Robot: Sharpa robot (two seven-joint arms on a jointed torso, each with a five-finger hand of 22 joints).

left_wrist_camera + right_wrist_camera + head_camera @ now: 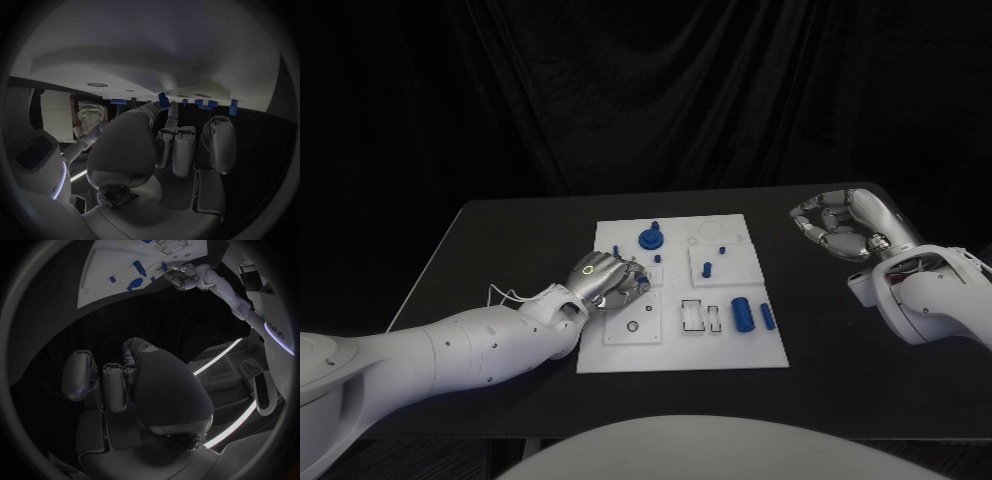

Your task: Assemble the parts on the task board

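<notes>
A white rectangular task board (pixel 678 345) lies flat in the middle of a black table (pixel 502 240), with small blue parts spread across it. The silver many-fingered left hand (pixel 606 280) rests over the board's left edge, about halfway along it, with its fingers curled down toward the white surface. Whether those fingers hold a part cannot be told from the head view. In the left wrist view, the left hand's fingers (pixel 185 149) point toward the board, and a small blue part (pixel 164 100) stands right at the tip of one finger; a grip on it cannot be confirmed.

Just beyond the left hand on the board sits a round blue knob-shaped part (pixel 649 238). A small blue peg (pixel 707 269) stands near the board's middle. Two blue cylinders (pixel 743 313) lie side by side near the board's right edge.

The silver right hand (pixel 837 225) is raised over the bare table, well apart from the board's far right corner. Its fingers are curled inward around nothing.

A black curtain (pixel 646 90) hangs behind the table.

The right wrist view looks across at the board from the far side, showing the left hand (pixel 182 276) bent down onto the board's edge, with blue parts close beside it.
</notes>
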